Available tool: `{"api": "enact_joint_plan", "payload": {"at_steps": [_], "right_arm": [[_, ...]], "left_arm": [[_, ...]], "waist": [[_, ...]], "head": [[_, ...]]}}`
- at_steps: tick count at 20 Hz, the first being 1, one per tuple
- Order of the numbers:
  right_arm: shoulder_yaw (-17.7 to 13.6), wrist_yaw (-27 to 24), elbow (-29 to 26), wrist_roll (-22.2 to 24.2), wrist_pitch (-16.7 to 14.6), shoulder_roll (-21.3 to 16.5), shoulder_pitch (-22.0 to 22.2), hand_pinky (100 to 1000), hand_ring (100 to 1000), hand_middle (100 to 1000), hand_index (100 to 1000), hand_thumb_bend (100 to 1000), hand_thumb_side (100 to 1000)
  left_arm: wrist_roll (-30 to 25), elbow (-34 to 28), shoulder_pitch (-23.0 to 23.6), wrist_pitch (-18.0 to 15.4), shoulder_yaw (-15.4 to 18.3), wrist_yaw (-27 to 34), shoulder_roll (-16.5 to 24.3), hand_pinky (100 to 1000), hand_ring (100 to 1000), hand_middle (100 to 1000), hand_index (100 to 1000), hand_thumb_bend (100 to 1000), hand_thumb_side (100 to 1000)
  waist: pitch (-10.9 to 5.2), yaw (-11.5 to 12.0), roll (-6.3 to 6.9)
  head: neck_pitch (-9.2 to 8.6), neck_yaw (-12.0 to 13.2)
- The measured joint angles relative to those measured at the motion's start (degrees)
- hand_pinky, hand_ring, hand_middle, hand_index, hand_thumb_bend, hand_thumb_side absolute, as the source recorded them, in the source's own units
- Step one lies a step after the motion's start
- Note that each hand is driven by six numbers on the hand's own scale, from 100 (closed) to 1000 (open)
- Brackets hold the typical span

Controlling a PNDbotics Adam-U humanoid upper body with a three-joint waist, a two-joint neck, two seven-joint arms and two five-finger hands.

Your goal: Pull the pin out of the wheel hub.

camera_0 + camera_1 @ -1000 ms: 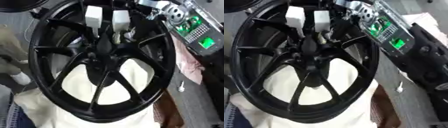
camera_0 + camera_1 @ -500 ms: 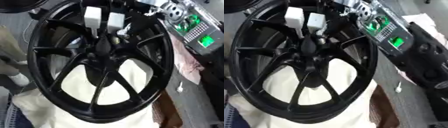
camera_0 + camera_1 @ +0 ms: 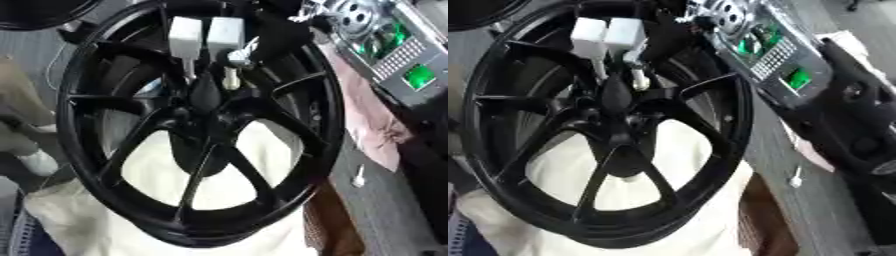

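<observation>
Left eye view: large black multi-spoke alloy wheel hub (image 3: 197, 130) fills frame, lying on cream cloth (image 3: 219, 175). Right arm enters from upper right, black with silver joints and green-lit panel (image 3: 411, 75). Right hand (image 3: 262, 35) reaches down over rim toward centre; black and silver fingertips (image 3: 206, 37) close together, pinched on short pale metal pin (image 3: 230, 75), just above hub centre.

Right eye view: same pose; pin (image 3: 638, 79) upright below fingertips. Small white piece (image 3: 794, 177) on grey floor (image 3: 815, 220) right of rim. Left hand unseen.
</observation>
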Motion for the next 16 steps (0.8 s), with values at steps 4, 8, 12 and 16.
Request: {"api": "enact_joint_plan", "payload": {"at_steps": [4, 8, 12, 16], "right_arm": [[-0.1, 0.4, -0.4, 0.4, -0.2, 0.0, -0.1, 498, 451, 124, 321, 443, 296], [-1.9, 0.3, -1.6, -0.2, 0.2, -0.2, -0.1, 486, 449, 121, 316, 441, 275], [-4.8, -1.3, -2.9, -2.1, 1.2, -0.5, -0.1, 474, 445, 118, 311, 438, 252], [-7.6, -3.3, -3.1, -5.0, 2.3, -1.0, -0.1, 464, 441, 114, 308, 437, 240]], "left_arm": [[0.0, 0.0, 0.0, 0.0, 0.1, 0.0, -0.3, 592, 509, 521, 721, 263, 676], [-0.1, 0.0, 0.0, 0.0, 0.2, -0.1, -0.4, 592, 509, 521, 722, 265, 676], [-0.2, 0.0, 0.0, 0.0, 0.2, -0.2, -0.4, 593, 509, 521, 721, 267, 674], [-0.2, 0.0, 0.0, 0.1, 0.2, -0.2, -0.4, 593, 509, 521, 721, 267, 672]], "waist": [[-0.14, 0.0, -0.03], [-0.28, 0.0, -0.04], [-1.22, 0.1, -0.03], [-1.81, 0.2, 0.08]], "head": [[0.0, -0.2], [0.0, -0.5], [0.0, -1.2], [0.0, -2.1]]}}
